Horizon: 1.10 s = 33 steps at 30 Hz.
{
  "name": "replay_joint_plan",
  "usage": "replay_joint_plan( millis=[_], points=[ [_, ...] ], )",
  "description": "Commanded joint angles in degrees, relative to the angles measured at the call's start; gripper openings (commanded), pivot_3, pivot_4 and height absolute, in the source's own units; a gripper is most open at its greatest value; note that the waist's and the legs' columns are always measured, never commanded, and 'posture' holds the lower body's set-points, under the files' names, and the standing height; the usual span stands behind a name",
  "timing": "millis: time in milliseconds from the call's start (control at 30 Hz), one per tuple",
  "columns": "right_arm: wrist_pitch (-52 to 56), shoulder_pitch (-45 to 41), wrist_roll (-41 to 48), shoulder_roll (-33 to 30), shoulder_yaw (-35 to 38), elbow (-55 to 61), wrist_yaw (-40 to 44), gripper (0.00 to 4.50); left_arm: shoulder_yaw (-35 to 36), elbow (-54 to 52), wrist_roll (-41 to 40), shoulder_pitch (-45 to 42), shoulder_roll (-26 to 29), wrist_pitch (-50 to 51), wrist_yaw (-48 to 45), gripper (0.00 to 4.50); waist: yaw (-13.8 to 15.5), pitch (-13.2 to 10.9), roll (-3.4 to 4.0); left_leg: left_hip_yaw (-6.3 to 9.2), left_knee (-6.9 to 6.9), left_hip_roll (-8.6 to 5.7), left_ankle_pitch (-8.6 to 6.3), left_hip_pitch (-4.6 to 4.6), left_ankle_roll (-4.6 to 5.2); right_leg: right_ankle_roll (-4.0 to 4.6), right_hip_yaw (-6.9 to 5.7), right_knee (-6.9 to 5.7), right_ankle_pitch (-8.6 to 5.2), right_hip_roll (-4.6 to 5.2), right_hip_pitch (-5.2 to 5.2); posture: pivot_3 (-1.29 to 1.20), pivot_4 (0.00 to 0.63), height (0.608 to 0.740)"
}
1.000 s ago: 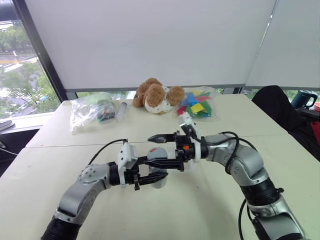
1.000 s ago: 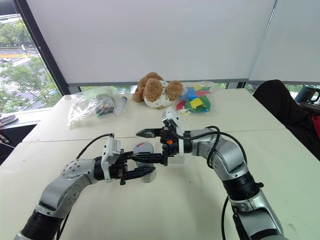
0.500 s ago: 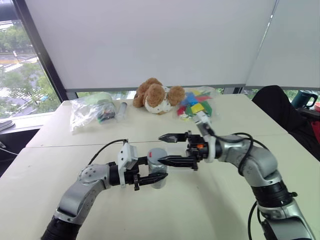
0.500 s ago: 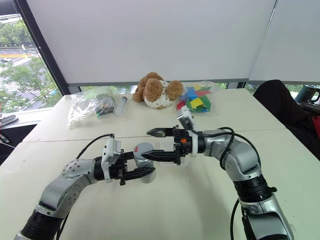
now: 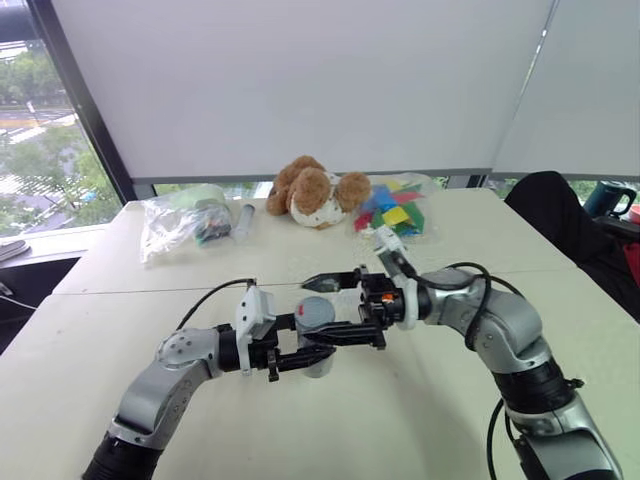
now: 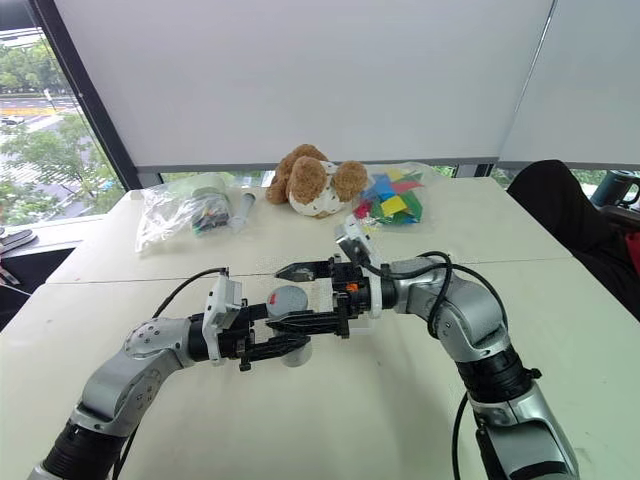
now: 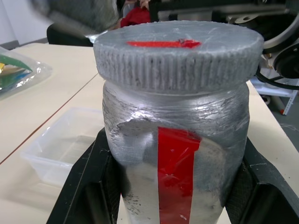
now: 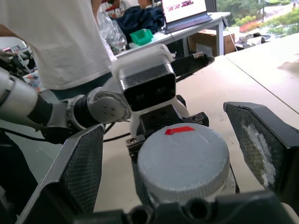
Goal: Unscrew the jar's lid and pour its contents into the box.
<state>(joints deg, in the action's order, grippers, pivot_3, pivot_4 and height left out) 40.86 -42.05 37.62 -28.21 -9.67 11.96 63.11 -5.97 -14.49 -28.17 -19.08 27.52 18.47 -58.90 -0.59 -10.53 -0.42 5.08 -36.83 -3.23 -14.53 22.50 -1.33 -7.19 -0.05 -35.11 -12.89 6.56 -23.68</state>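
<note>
Jar (image 7: 175,140) clenched in left pincer (image 5: 300,355), right pincer (image 8: 175,154) spread wide, flanking lid (image 8: 183,161).

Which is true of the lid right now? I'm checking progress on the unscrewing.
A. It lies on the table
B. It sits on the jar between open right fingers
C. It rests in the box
B: the lid is on the jar, between the right end effector's spread fingers.

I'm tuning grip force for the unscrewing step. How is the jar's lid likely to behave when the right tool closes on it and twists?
The lid has a ribbed rim, so it probably won't slip much. It looks like stiff plastic, unlikely to deform. The jar is clamped in the left tool, so it should resist turning, though its smooth, glossy wall might spin.
</note>
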Motion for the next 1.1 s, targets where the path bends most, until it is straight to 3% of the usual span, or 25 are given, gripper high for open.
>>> replay_joint_plan(
  millis=[33,133,167,333,400,500,633,733,767,833,933,1100],
  points=[
    [-1.2,-1.3,-0.9,0.7,-0.3,0.6,-0.2,4.45,0.2,-2.8,-0.8,-0.1,-0.2,-0.7,0.2,2.11,0.0,0.0,0.00,0.00,0.00,0.00,0.00,0.00,0.00,0.00,0.00,0.00,0.00,0.00,0.00,0.00,0.150,0.740],
    [-1.2,-1.6,-1.2,1.2,-0.4,0.3,-0.3,4.45,0.3,-3.0,-1.0,0.0,-0.2,-0.5,0.2,2.11,-0.1,0.0,0.00,0.02,0.00,0.00,0.00,0.00,0.00,0.00,0.00,0.00,0.00,-0.01,-0.01,0.00,0.150,0.740],
    [-1.2,-1.6,-1.3,1.4,-0.3,0.2,-0.4,4.23,0.4,-3.1,-1.0,0.1,-0.2,-0.5,0.3,2.11,-0.1,0.0,0.00,0.02,0.00,0.00,0.00,0.00,0.00,0.00,0.00,0.00,0.00,-0.01,-0.01,0.00,0.150,0.740],
    [-1.7,-1.6,0.0,2.6,0.9,0.8,-0.3,2.32,0.6,-3.3,-0.9,0.4,0.2,-0.4,0.3,2.11,-0.1,0.0,0.00,0.02,0.00,0.00,0.00,0.00,0.00,0.00,0.00,0.00,0.00,-0.01,-0.01,0.00,0.150,0.740],
    [-0.8,-1.5,1.7,2.9,1.9,1.5,-0.1,2.34,0.7,-3.6,-1.0,0.5,0.3,-0.3,0.4,2.11,-0.1,0.0,0.00,0.03,0.00,0.00,0.00,0.00,0.00,0.00,0.00,-0.01,0.00,-0.01,-0.01,0.00,0.150,0.740],
    [3.7,-0.7,11.3,5.8,7.7,2.7,-2.1,2.34,1.1,-3.8,-1.3,0.8,0.7,-0.2,0.4,2.11,-0.1,0.0,0.00,0.05,0.00,0.01,0.00,0.00,0.00,0.00,0.00,0.00,0.00,0.00,-0.01,0.00,0.150,0.740],
    [11.2,0.2,28.2,8.3,18.6,2.4,-12.0,2.34,3.1,-2.3,-2.0,0.2,1.9,-0.2,0.1,2.11,-0.1,0.0,0.06,0.08,0.01,0.03,0.00,-0.01,0.00,0.00,0.02,-0.02,0.00,0.00,-0.01,0.00,0.150,0.740],
    [12.6,2.1,33.3,6.3,23.8,3.3,-18.2,2.34,4.3,-1.3,-2.7,-0.2,3.1,-0.6,-0.8,2.11,0.1,0.0,0.04,0.10,0.01,0.02,0.00,0.00,0.00,0.01,0.01,-0.01,0.00,0.01,0.01,0.00,0.150,0.740],
    [11.1,3.8,31.4,4.7,25.6,3.7,-19.1,2.34,4.8,-0.9,-3.0,-0.5,3.3,-0.8,-1.1,2.11,0.1,0.0,0.05,0.09,0.01,0.01,0.00,0.00,0.00,0.02,0.01,-0.01,0.00,0.01,0.01,0.00,0.150,0.740],
    [0.7,11.2,18.7,-0.6,28.1,3.1,-17.0,2.34,5.9,0.5,-3.4,-1.5,3.4,-1.0,-1.4,2.11,0.6,0.0,0.03,0.06,0.01,0.00,-0.01,0.00,0.01,0.01,-0.01,0.02,-0.01,0.01,0.03,0.00,0.150,0.740],
    [-20.3,23.4,1.1,-7.8,29.1,-3.2,-8.9,2.34,6.4,1.9,-3.7,-2.8,3.4,-0.9,-1.6,2.11,1.5,0.0,0.00,-0.10,0.00,-0.09,-0.03,0.02,0.04,-0.10,-0.06,0.13,-0.09,0.04,0.15,0.00,0.150,0.740],
    [-37.7,33.1,-6.4,-7.6,35.7,-19.2,-9.5,2.34,6.7,3.9,-3.4,-4.2,3.6,-0.7,-2.3,2.11,0.3,0.0,0.06,-0.27,-0.03,-0.19,-0.03,-0.07,0.06,-0.22,0.04,0.06,-0.15,0.09,0.18,0.00,0.150,0.740]
  ],
)
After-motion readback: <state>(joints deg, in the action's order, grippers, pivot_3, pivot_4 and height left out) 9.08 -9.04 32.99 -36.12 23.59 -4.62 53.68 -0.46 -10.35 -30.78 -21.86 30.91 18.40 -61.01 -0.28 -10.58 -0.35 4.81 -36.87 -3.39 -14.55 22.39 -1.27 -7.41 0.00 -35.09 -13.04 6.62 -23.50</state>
